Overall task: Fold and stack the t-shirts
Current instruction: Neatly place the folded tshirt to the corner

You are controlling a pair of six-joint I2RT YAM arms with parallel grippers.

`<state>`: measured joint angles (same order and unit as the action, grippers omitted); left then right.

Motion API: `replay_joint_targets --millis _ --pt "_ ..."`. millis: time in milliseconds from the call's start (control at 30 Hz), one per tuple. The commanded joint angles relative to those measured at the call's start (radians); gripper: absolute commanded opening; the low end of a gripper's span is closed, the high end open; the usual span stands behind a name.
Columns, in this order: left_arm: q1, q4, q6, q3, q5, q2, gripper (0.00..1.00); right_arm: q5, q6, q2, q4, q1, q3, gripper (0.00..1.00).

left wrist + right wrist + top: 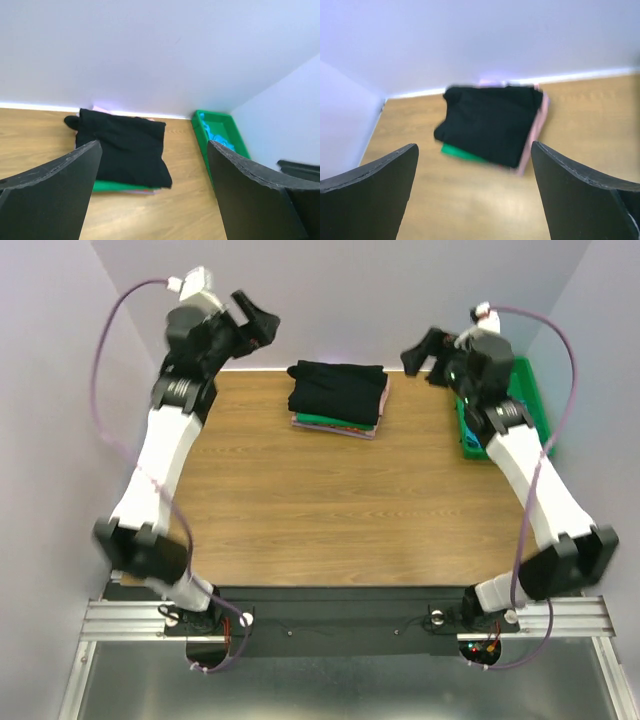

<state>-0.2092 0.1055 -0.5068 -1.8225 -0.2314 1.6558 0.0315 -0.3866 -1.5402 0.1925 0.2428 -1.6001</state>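
From the top view, the table [300, 510] shows a wide stretch of bare wood on the near side of the green tray [530, 390]; the tray sits at the far right edge, by the wall [340, 290]; the stack of t-shirts [338, 400] lies to the left of the tray, close to the far edge, with bare wood between them; the black t-shirt [338, 382] is folded on top, and the green t-shirt [325, 421] and the pink t-shirt [381, 405] peek out below it; the left gripper [262, 325] hangs in the air far to the left of the tray, past the stack; the right gripper [425, 358] hangs just left of the tray; both are spread wide and hold nothing; the stack lies between them and touches neither.

From the left wrist view, the fingers [60, 185] stand wide apart; the black t-shirt [125, 145] shows in the gap, well beyond the tips and left of the tray [220, 121]; a green edge [115, 186] sticks out under it; a teal t-shirt [218, 137] lies crumpled inside the tray.

From the right wrist view, which is blurry, the fingers [375, 190] are also wide apart and empty; the black t-shirt [490, 125] sits in the gap, well apart from the tips, with bare wood on both sides and in front of the stack.
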Motion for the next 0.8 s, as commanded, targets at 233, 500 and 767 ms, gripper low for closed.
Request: replay_joint_targets --millis 233,500,767 --pt "-0.102 -0.015 -0.084 0.942 0.328 -0.644 0.99 0.016 -0.192 0.633 0.007 -0.002 0.81 1.0" --pt "-0.104 0.077 -0.202 1.091 0.474 -0.924 0.98 -0.054 -0.247 0.916 0.008 -0.003 1.035 1.0" --pt "-0.104 0.158 -0.211 1.057 0.527 -0.889 0.98 -0.048 -0.256 0.947 0.012 -0.002 1.056 1.0"
